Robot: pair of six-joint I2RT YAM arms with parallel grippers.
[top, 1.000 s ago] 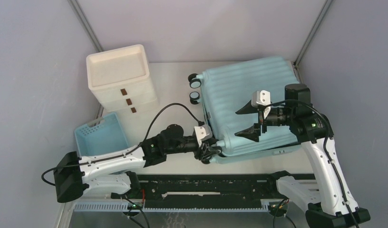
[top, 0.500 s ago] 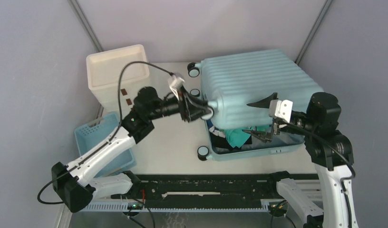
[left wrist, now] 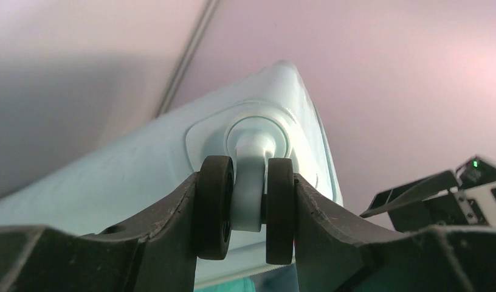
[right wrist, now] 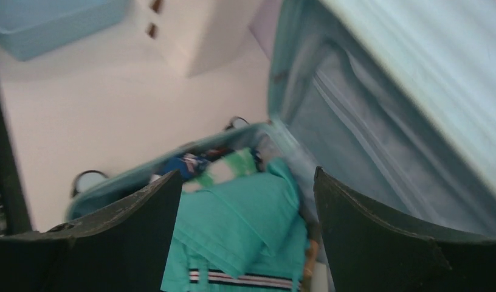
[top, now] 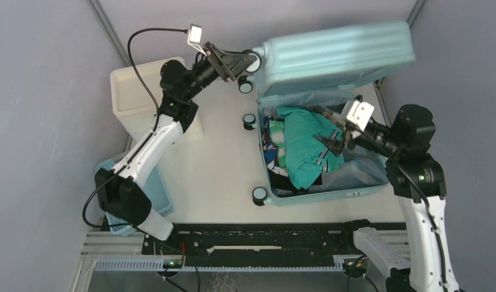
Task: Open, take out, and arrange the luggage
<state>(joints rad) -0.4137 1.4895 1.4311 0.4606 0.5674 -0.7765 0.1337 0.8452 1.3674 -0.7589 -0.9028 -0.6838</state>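
Large light-blue ribbed hard-shell luggage (top: 337, 58) lies at the right half of the white bench (top: 215, 164). It is open. The lower shell is flat on the bench. The lid is swung up and tilted toward the back wall, and the pale blue-grey lining (right wrist: 379, 140) shows inside it.

Left end effector (top: 236, 61) is high at the back, at the lid's left corner. The wrist view shows its fingers clamped on a small black twin-disc wheel (left wrist: 248, 207), one finger against each outer face. The wheel's pale stem runs up into the shell.

Right end effector (top: 330, 131) hangs over the open lower shell, fingers spread wide with nothing between them. From its own wrist view (right wrist: 242, 182) the gap frames the contents, and whether a fingertip brushes the fabric cannot be told.

In the lower shell a folded teal garment (top: 300, 146) with a dark-and-white striped band lies on top. A green-and-white striped piece (top: 276, 149) and some dark blue cloth are packed along its left side.

White plastic drawer unit (top: 136, 91) stands at back left, partly behind the left arm. Small blue lattice plastic basket (top: 163, 201) sits at the near-left bench edge, mostly covered by the same arm. Three more wheels line the left side of the luggage.
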